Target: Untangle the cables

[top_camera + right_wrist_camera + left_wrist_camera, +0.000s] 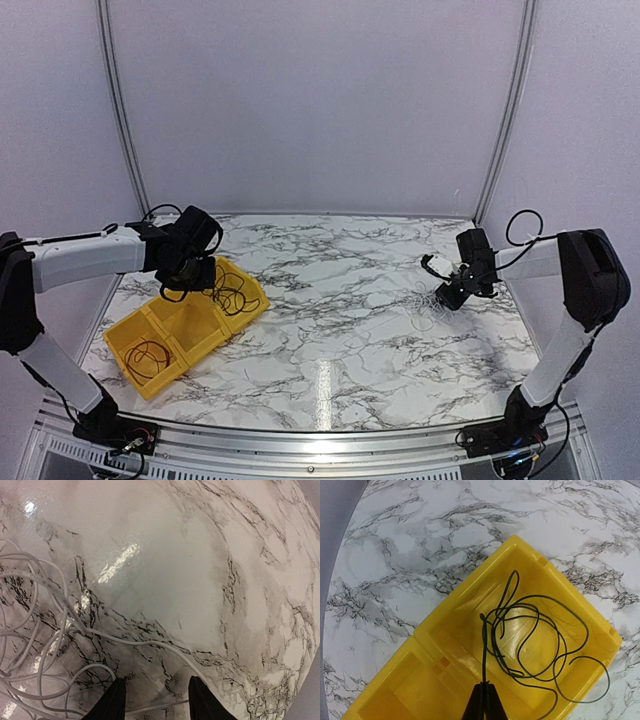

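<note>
A thin black cable lies in loose loops in the right compartment of a yellow bin. My left gripper is shut on one end of this cable, just above the bin; in the top view it hangs over the bin. A dark red cable is coiled in the bin's near-left compartment. A tangle of thin white cables lies on the table at the right. My right gripper is open just above the tangle's edge, and one white strand runs between its fingers.
The marble table stretches between the bin and the white tangle. The bin's middle compartment holds nothing. White walls with metal posts close the back and sides. Thicker black arm cables loop near the right wrist.
</note>
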Tool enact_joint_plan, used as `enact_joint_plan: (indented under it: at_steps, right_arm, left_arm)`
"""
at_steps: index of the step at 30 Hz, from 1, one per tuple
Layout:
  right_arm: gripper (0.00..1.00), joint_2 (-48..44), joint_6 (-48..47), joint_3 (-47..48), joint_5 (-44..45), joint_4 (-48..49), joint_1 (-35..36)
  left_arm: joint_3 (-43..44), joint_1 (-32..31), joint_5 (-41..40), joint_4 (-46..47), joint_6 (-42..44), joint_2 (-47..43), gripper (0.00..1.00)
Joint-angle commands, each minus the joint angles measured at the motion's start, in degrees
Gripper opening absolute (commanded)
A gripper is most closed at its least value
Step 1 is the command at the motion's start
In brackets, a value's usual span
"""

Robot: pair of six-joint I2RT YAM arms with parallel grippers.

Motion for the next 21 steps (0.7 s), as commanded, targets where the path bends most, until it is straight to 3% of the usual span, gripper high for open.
enact_joint_plan:
  at_steps: [1,8,15,21]
  right_arm:
    - [0.44,3.1,-0.8,-0.6,-1.0,-6.6,-0.1]
    - [0.44,3.0,-0.8,-0.7,-0.5,-6.6,-0.1]
    - [0.44,1.2,-0.6,-1.0,-1.0,-6.4,-0.2]
    - [0.44,-2.5,0.1,-1.0,-1.5,-6.8,-0.2]
  left_arm:
    - [5.2,0.3,-0.5,-1.3,3.6,3.1,0.0]
    - [9.6,0.3,-0.5,-0.9,6.0,11.6,0.0]
    - [10.8,0.2,5.2,0.5,7.6,15.7,0.0]
    - [10.8,0.1,4.3,-0.2,8.1,8.8,0.31]
